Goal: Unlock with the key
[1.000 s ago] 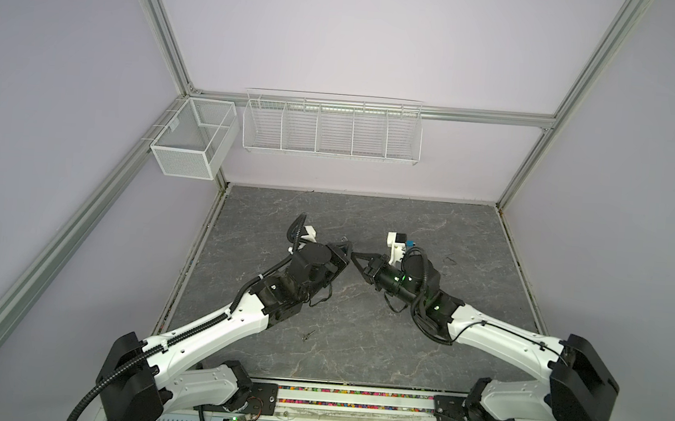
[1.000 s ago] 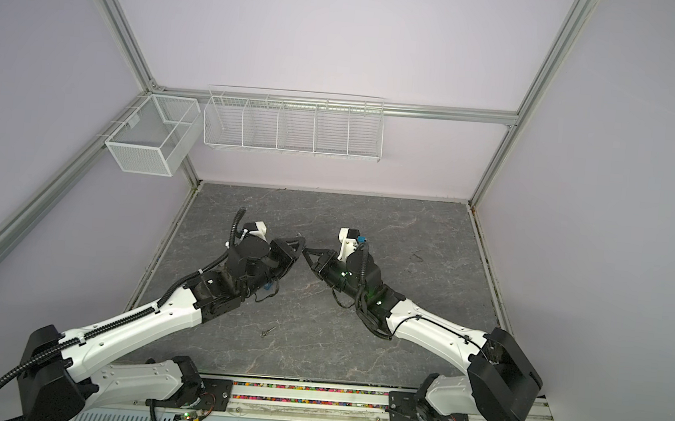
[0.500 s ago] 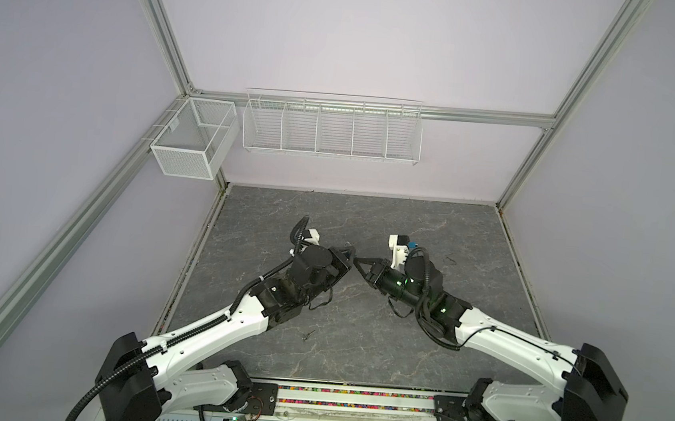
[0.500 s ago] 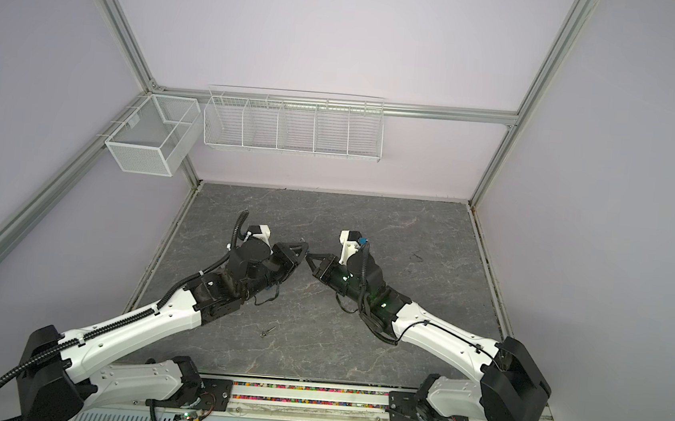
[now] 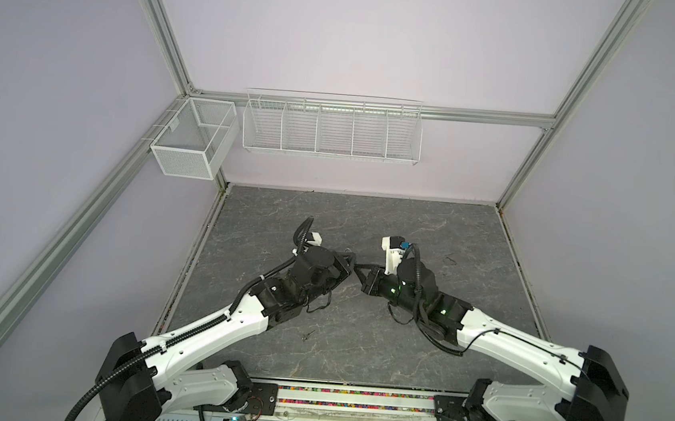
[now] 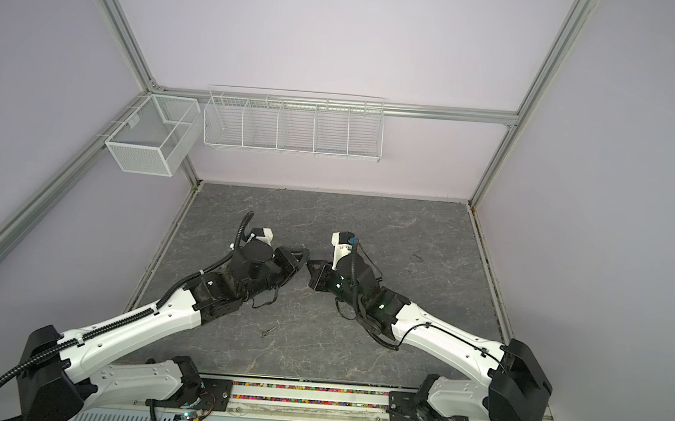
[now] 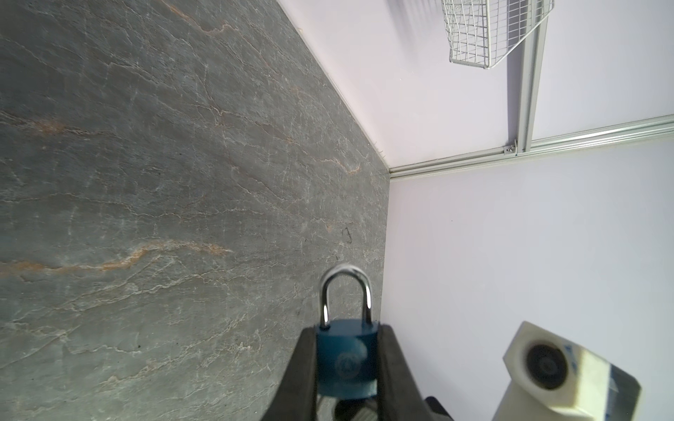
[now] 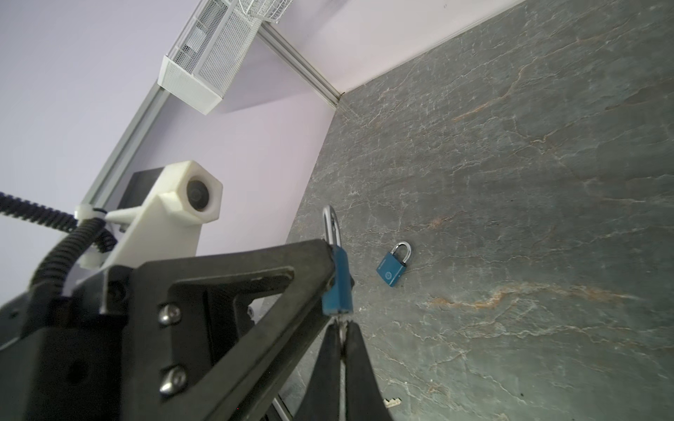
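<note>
Lilac walls [image 5: 343, 33] enclose grey tabletop [image 5: 368, 222] bearing a loose padlock [image 8: 394, 268].

**A:** Soft, even light from overhead; no hard shadows, just a darker patch on the wall under the mesh box [image 8: 204, 69], far beyond the held padlock [image 8: 337, 280].

**B:** Bright glare on the shackle [image 7: 344, 271] right above its body. Blurred there too, too close to the lens.

**A:** Same blur on the white camera mount [image 7: 558, 375] beside it. Crisp on the slate table [image 7: 146, 182] behind it.

**B:** Bowed frame rails [image 5: 156, 25] well away from it in both top views. Wide-angle stretch. Rather grey overall.
</note>
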Motion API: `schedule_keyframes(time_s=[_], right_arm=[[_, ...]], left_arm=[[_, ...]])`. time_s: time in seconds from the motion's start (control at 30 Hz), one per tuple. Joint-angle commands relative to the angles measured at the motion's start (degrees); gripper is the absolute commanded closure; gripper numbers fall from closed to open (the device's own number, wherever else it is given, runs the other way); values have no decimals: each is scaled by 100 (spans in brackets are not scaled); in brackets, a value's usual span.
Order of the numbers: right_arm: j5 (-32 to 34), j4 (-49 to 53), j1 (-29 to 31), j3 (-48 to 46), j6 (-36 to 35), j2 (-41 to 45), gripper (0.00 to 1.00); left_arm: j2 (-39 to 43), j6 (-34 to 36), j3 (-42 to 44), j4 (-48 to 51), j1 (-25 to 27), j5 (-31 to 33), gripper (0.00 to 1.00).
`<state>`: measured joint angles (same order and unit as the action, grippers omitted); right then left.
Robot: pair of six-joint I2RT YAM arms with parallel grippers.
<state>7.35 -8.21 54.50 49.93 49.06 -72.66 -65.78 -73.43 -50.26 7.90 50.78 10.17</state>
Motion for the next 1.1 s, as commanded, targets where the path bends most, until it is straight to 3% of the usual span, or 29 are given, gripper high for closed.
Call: schedule_keyframes(time_s=[0.0,0.43,0.9,1.0,1.07], right_arm=[[353,36,51,223,-524,-28,94],[669,190,67,158,-827,-46,92],[665,370,70,87,-883,161,78],[640,539,70,113,-906,314,74],[540,750,32,168,-918,437,66]], left_arm=[[7,-11,-195,72,52,-113,100],[93,30,-41,53,32,221,100],[177,217,3,180,-13,358,100],[212,476,14,294,-39,327,100],[232,850,3,452,-35,308,100]])
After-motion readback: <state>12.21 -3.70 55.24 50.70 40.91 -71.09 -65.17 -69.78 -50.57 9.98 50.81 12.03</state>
